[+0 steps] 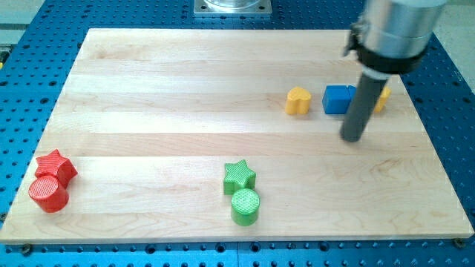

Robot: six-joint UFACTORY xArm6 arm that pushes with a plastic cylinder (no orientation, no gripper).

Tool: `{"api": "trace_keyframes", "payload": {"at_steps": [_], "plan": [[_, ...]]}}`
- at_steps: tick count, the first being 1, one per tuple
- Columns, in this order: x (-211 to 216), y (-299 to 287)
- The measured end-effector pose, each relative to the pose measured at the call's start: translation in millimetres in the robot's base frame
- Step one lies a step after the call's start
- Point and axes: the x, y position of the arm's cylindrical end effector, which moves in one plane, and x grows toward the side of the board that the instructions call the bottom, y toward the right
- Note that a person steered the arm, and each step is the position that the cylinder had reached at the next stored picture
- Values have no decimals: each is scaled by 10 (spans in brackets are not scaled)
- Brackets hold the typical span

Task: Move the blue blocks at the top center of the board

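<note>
Bright, even light is falling from overhead onto the pale wooden table (185, 89), washing its grain without harsh glare. Soft, short shadows are sitting close under the green cylinder block (246, 207) and the red cylinder block (49, 194) at the near edge. The dark rod is looking slightly smeared, its tip (352, 139) soft-edged, and the silver arm housing (397, 30) above is showing a faint sheen. The perforated blue surround (30, 96) is staying crisp.

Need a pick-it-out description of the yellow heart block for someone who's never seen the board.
Start at the wooden board, in its upper right part, where a short row of blocks sits beside the dark rod. The yellow heart block is the leftmost of that row, left of the blue block and my tip. Its notched top and standalone position set it apart.
</note>
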Motion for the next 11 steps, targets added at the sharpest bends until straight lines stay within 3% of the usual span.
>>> {"api": "trace_keyframes", "payload": {"at_steps": [2, 3, 4, 5, 7, 8, 10, 11], "plan": [[-614, 0], [-962, -381], [-1009, -1043], [-579, -808], [-1480, -1490], [-883, -800], [-879, -1711], [-378, -1856]]}}
